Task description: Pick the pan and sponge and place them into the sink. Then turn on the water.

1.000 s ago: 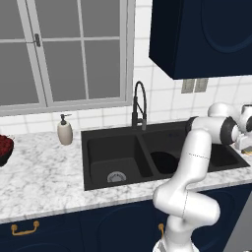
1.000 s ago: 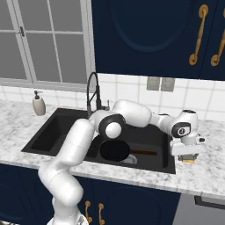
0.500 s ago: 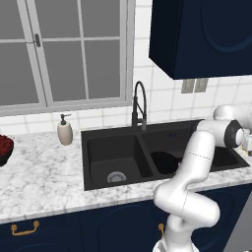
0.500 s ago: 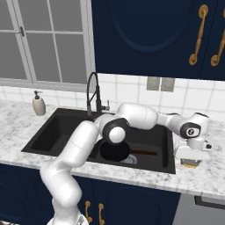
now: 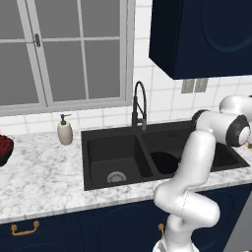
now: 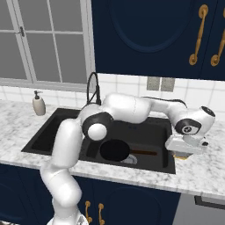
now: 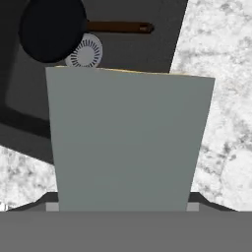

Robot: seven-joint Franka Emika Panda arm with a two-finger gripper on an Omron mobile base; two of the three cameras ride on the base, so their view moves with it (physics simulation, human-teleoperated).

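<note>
**Fingers closed on the sponge at the right edge of the sink**

Fingers are seen clamped on the sponge (image 7: 130, 142), whose grey-green top looms large in the hand view, a thin yellow edge showing along its far side. The gripper (image 6: 183, 148) is held over the marble counter (image 6: 206, 171) just right of the sink (image 6: 169, 165). The pan (image 6: 115, 150) is lying in the right basin, partly over the round drain (image 7: 86, 52), its handle pointed right. The faucet (image 5: 139, 104) is seen dry.

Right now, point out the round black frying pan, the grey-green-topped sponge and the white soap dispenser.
pan (image 6: 115, 150): right base view, its round base.
sponge (image 7: 128, 142): hand view, its grey-green top.
soap dispenser (image 5: 64, 132): left base view, its body.
</note>
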